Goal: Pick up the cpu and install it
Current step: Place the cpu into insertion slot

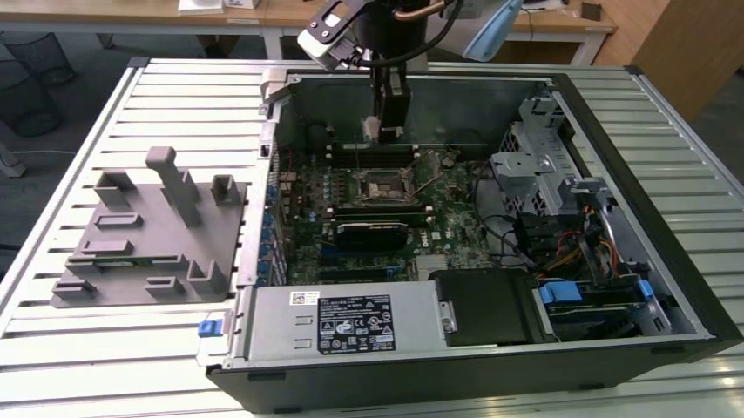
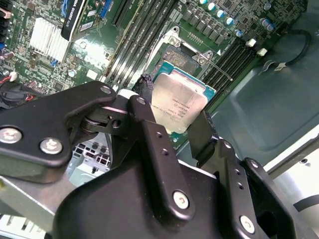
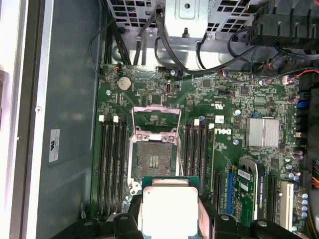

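Observation:
The cpu (image 2: 177, 102), a flat square chip with a silvery top and a green rim, is clamped by its edges between my gripper's (image 2: 174, 109) two black fingers (image 2: 149, 134). In the first wrist view the cpu (image 3: 167, 206) hangs just beside the open socket (image 3: 154, 162), whose load plate (image 3: 155, 119) is flipped up. The gold contacts in the socket are bare. In the exterior view my gripper (image 1: 382, 131) points down inside the open computer case, above the motherboard and slightly behind the socket (image 1: 384, 185).
Memory slots (image 3: 112, 164) flank the socket on both sides. A graphics card (image 1: 372, 231), power supply (image 1: 337, 318), drive cage (image 1: 535, 165) and loose cables (image 1: 570, 244) crowd the case. A grey fixture tray (image 1: 152, 231) lies on the slatted table at the exterior view's left.

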{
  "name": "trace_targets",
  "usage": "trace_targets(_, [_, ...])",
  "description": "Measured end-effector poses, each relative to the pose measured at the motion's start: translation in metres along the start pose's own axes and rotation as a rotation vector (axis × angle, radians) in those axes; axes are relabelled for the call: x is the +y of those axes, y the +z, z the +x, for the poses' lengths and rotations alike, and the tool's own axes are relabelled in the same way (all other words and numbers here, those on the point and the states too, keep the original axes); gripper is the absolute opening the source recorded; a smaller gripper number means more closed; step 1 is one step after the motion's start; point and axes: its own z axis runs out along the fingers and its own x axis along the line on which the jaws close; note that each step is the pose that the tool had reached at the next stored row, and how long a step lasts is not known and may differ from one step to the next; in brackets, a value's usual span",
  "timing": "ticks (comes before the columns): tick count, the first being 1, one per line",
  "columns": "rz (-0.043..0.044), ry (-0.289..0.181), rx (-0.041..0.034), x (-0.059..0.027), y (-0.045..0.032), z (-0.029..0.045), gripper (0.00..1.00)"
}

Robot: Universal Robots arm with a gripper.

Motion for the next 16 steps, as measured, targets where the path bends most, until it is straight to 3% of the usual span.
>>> trace_targets(16, [0.0001, -0.001, -0.0001, 0.0001, 0.0111, 0.0005, 0.53])
